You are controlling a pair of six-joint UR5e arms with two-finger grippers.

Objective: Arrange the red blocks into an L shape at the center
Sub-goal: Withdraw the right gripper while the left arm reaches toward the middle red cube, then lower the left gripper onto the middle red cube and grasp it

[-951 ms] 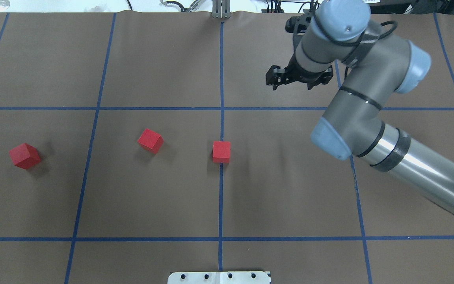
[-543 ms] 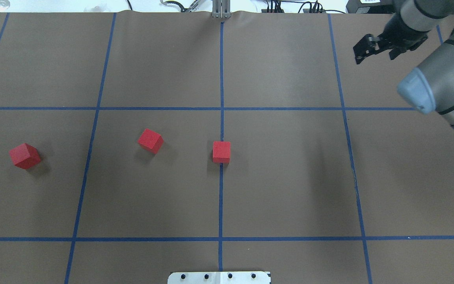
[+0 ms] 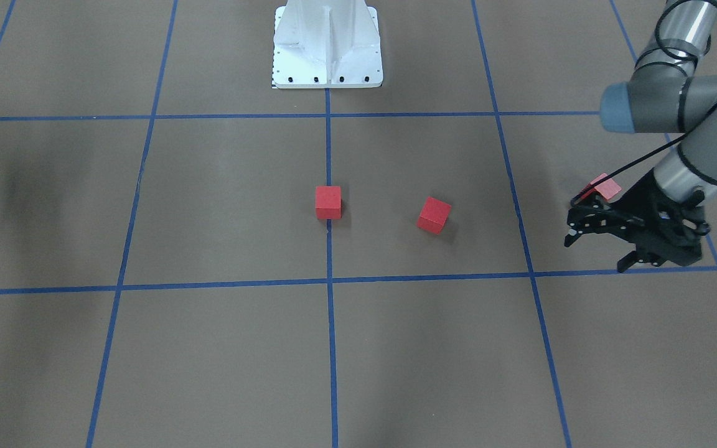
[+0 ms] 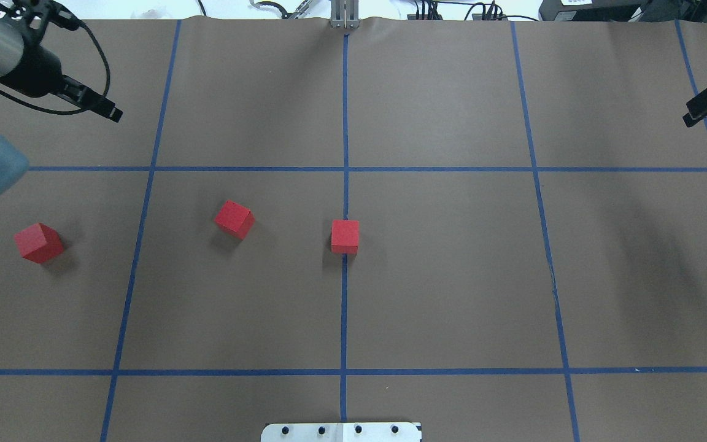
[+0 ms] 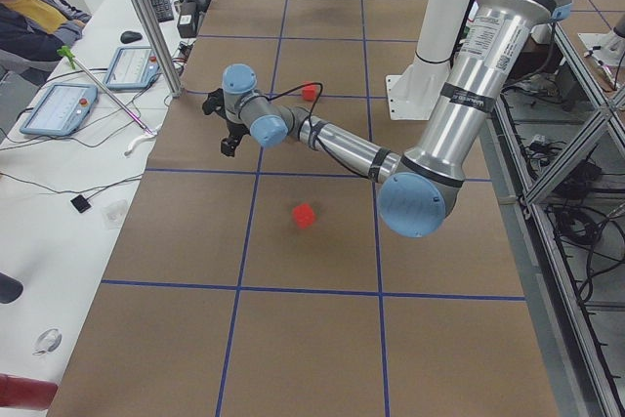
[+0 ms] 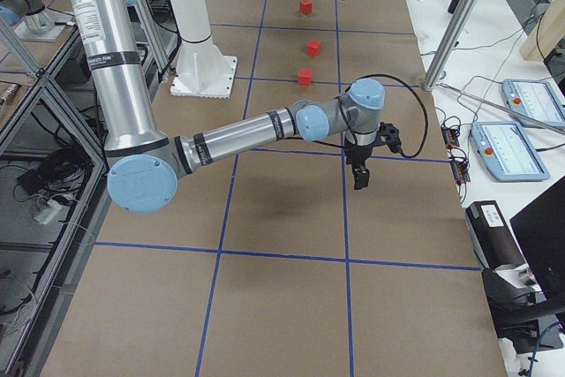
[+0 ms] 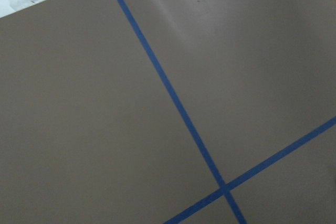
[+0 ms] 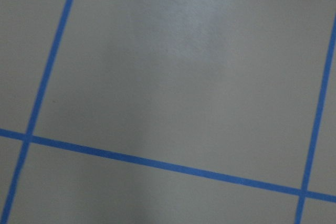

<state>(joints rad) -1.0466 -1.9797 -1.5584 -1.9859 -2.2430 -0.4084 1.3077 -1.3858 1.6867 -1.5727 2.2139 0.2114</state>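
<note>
Risks clipping the rotated outermost red block (image 4: 38, 242) askew with the left gripper (image 3: 596, 254), spread empty near it, or shoving the red block (image 4: 345, 236) on the middle tape line (image 4: 345, 123) during delivery; the right gripper (image 4: 706, 104) is open and empty.

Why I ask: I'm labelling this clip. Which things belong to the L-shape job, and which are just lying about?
Job: centred red block; second red block; third red block; center line; left tool, open.
Lying about: white base plate; tablets on the side desk.
</note>
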